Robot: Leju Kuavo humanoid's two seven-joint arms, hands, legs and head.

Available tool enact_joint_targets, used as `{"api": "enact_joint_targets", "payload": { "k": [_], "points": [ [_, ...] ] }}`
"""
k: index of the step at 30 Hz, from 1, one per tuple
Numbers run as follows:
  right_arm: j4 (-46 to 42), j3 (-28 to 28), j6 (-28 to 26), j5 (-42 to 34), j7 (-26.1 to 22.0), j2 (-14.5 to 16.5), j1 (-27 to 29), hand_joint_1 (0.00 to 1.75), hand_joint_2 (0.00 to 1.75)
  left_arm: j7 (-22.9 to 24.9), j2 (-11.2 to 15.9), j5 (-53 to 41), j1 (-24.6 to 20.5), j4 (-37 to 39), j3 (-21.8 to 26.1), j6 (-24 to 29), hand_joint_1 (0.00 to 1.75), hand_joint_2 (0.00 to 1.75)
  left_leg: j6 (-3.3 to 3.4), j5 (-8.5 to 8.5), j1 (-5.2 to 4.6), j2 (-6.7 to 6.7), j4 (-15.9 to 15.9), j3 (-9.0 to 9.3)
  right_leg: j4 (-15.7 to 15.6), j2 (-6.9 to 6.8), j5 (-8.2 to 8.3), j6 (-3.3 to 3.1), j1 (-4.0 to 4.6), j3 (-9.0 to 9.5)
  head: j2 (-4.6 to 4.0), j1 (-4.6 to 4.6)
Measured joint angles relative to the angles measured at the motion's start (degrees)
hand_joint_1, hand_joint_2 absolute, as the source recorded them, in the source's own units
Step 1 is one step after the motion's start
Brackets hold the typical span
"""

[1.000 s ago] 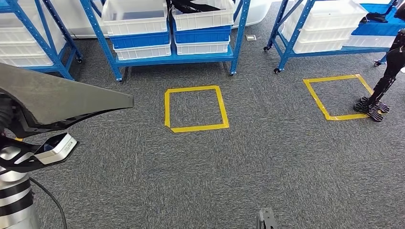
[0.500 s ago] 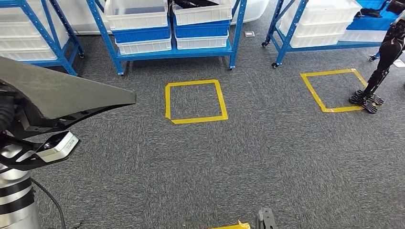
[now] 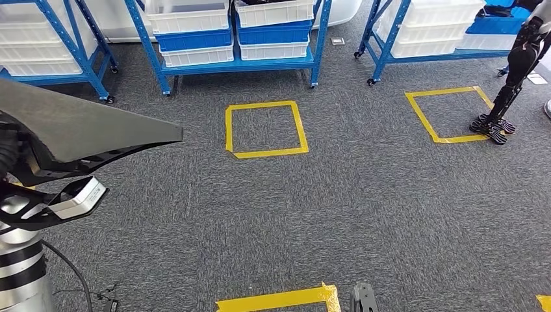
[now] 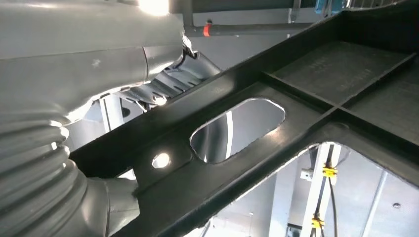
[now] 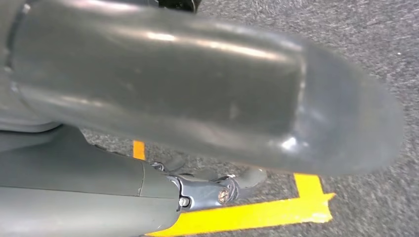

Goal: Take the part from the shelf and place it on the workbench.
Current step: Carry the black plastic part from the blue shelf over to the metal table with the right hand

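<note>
Part [image 3: 71,127] sits gripped in my left hand [image 4: 64,123], held above the carpet [image 3: 325,214], well this side of the blue shelf [image 3: 237,65]. Right hand [image 5: 197,98]: can't tell its fingers.

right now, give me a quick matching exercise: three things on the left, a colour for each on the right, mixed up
Things:
1. part held at the left hand
2. tape square on the carpet
3. shelf frame

Colours:
a. blue
b. black
c. yellow

Pairs: 1-b, 2-c, 3-a
</note>
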Motion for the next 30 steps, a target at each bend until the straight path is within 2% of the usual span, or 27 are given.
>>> {"api": "enact_joint_targets", "payload": {
  "k": [2, 3, 5, 6, 7, 8, 9, 10, 12, 13, 15, 16, 19, 20, 24, 30],
  "points": [
    [0.0, 0.0, 0.1, 0.1, 0.0, 0.0, 0.1, 0.00, 0.00, 0.0, 0.0, -0.2, -0.1, 0.0, 0.0, 0.0, 1.75, 1.75, 1.31, 0.84, 0.04, 0.11, -0.4, -0.74, 1.1, 0.09, -0.50, 0.64, -0.08, -1.26, 0.00, 0.10],
    [0.0, 0.0, 0.1, 0.1, 0.0, -0.1, 0.1, 0.00, 0.00, 0.0, 0.0, -0.2, -0.1, 0.0, 0.0, 0.0, 1.75, 1.75, 1.89, 1.36, 0.14, 0.19, -0.6, -1.16, 2.9, 0.13, -1.69, 0.68, -0.09, -2.32, 0.00, 0.19],
    [0.0, 0.0, 0.1, 0.1, 0.0, -0.1, 0.1, 0.00, 0.00, 0.0, 0.0, -0.4, -0.2, 0.0, 0.0, 0.0, 1.75, 1.75, 2.43, 2.23, 0.14, 0.26, -0.6, -2.22, 9.8, 0.16, -5.41, 0.51, -0.28, -5.21, 0.00, 0.39],
    [0.0, 0.0, 0.1, 0.1, 0.0, -0.1, 0.1, 0.00, 0.00, 0.0, 0.0, -0.4, -0.2, 0.0, 0.0, 0.0, 1.75, 1.75, 2.45, 2.64, 0.14, 0.27, -0.6, -2.79, 13.1, 0.16, -6.88, 0.55, -0.39, -6.35, 0.00, 0.40],
    [0.0, 0.0, 0.1, 0.2, 0.0, 0.0, 0.1, 0.00, 0.00, 0.0, 0.0, -0.4, -0.2, 0.0, 0.0, 0.0, 1.75, 1.75, 2.40, 3.04, 0.14, 0.27, -0.6, -3.32, 15.0, 0.15, -7.64, 0.75, -0.50, -6.68, 0.00, 0.40],
    [0.0, 0.0, 0.1, 0.2, 0.0, 0.0, 0.1, 0.00, 0.00, 0.0, 0.0, -0.4, -0.1, 0.0, 0.0, 0.0, 1.75, 1.75, 2.29, 3.39, 0.16, 0.26, -0.6, -3.77, 14.7, 0.15, -7.58, 1.09, -0.63, -5.92, 0.00, 0.41],
    [0.0, 0.0, 0.1, 0.2, 0.0, -0.1, 0.1, 0.00, 0.00, 0.0, 0.0, -0.5, -0.1, 0.1, 0.0, 0.0, 1.75, 1.75, 2.12, 3.70, 0.20, 0.26, -0.6, -4.10, 12.1, 0.14, -6.83, 1.50, -0.74, -3.97, 0.00, 0.41],
    [0.0, 0.0, 0.1, 0.2, 0.0, -0.1, 0.1, 0.00, 0.00, 0.0, 0.0, -0.5, -0.1, 0.1, 0.0, 0.0, 1.75, 1.75, 1.88, 3.98, 0.24, 0.25, -0.6, -4.32, 8.1, 0.14, -5.79, 1.86, -0.82, -1.19, 0.00, 0.43],
    [0.0, 0.0, 0.1, 0.2, 0.0, -0.1, 0.0, 0.00, 0.00, 0.0, 0.0, -0.5, -0.2, 0.0, 0.0, 0.0, 1.75, 1.75, 1.24, 4.42, 0.08, 0.28, -0.5, -4.58, 1.1, 0.19, -4.31, 1.77, -0.68, 3.27, 0.01, 0.37],
    [0.0, 0.0, 0.1, 0.2, 0.0, -0.1, -0.1, 0.00, 0.00, 0.0, 0.0, -0.5, -0.2, 0.0, 0.0, 0.0, 1.75, 1.75, 0.87, 4.65, -0.02, 0.30, -0.6, -4.64, -0.6, 0.23, -3.98, 1.43, -0.56, 4.24, 0.01, 0.33],
    [0.0, 0.0, 0.1, 0.2, 0.0, -0.1, 0.0, 0.00, 0.00, 0.0, 0.0, -0.5, -0.3, 0.0, 0.0, 0.0, 1.75, 1.75, 0.11, 5.26, -0.04, 0.33, -1.0, -4.66, -0.9, 0.32, -3.55, 0.56, -0.33, 4.22, 0.00, 0.25],
    [0.0, 0.0, 0.1, 0.2, 0.1, -0.1, 0.0, 0.00, 0.00, 0.0, 0.0, -0.5, -0.3, 0.0, -0.1, 0.0, 1.75, 1.75, 0.26, 5.44, -0.01, 0.32, -1.3, -4.64, -1.1, 0.34, -3.27, 0.36, -0.44, 4.10, 0.00, 0.24],
    [0.0, 0.0, 0.1, 0.3, 0.1, 0.0, -0.1, 0.00, 0.00, 0.0, 0.0, -0.6, -0.7, 0.0, 0.0, 0.0, 1.75, 1.75, 2.31, 6.12, 0.04, 0.33, -2.0, -4.75, -1.6, 0.43, -2.55, 0.02, -0.70, 3.86, 0.00, 0.08],
    [0.0, 0.0, 0.1, 0.3, 0.1, 0.0, -0.1, 0.00, 0.00, 0.0, 0.0, -0.6, -0.8, 0.0, 0.0, 0.0, 1.75, 1.75, 2.49, 6.44, 0.07, 0.34, -2.2, -4.78, -1.6, 0.44, -2.46, -0.13, -0.58, 3.78, 0.00, 0.04],
    [0.0, 0.0, 0.2, 0.3, 0.2, 0.1, 0.0, 0.00, 0.00, 0.0, 0.0, -0.6, -0.8, 0.0, -0.1, 0.0, 1.75, 1.75, 1.32, 7.19, 0.24, 0.34, -2.9, -4.69, -1.6, 0.43, -2.14, -0.68, -0.34, 3.44, 0.00, 0.05],
    [0.0, 0.0, -0.1, -0.7, 0.2, 0.1, 0.0, 0.00, 0.00, 0.0, 0.0, -0.6, -0.8, 0.0, -0.1, 0.0, 1.75, 1.75, 0.17, 7.46, 0.31, 0.34, -3.1, -4.77, -1.5, 0.42, -2.08, -0.78, -0.20, 3.22, 0.00, 0.07]
  ]
}}
